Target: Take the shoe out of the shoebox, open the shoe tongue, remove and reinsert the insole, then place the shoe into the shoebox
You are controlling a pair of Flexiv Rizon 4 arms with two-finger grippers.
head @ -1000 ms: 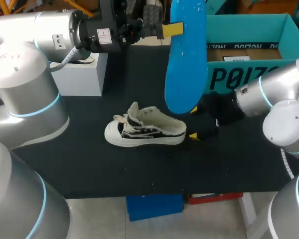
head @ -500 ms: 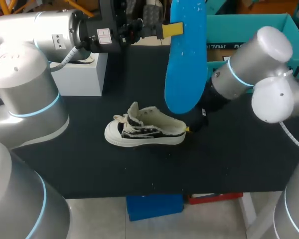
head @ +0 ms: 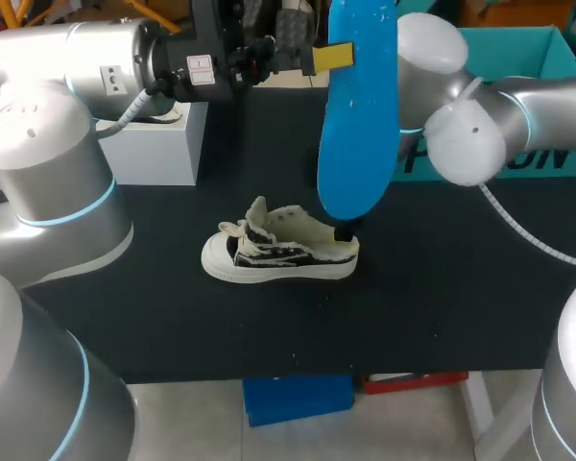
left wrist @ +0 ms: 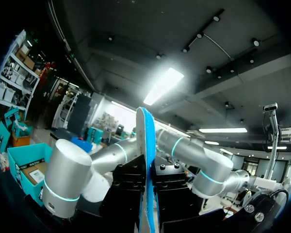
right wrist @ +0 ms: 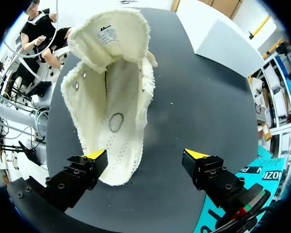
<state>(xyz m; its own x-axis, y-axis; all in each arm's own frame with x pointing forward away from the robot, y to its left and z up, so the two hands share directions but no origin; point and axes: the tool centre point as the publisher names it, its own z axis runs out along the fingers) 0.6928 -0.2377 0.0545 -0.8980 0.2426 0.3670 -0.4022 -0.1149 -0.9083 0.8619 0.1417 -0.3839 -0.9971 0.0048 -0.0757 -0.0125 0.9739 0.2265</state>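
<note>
The left gripper (left wrist: 148, 190) is clamped on the blue insole (head: 357, 125), holding it upright, high over the black table (head: 442, 298). The right gripper (right wrist: 145, 154) is spread wide at the heel of the shoe (right wrist: 111, 97), which lies just ahead of it, nearest one finger. The shoebox (head: 504, 43) stands off behind that gripper.
</note>
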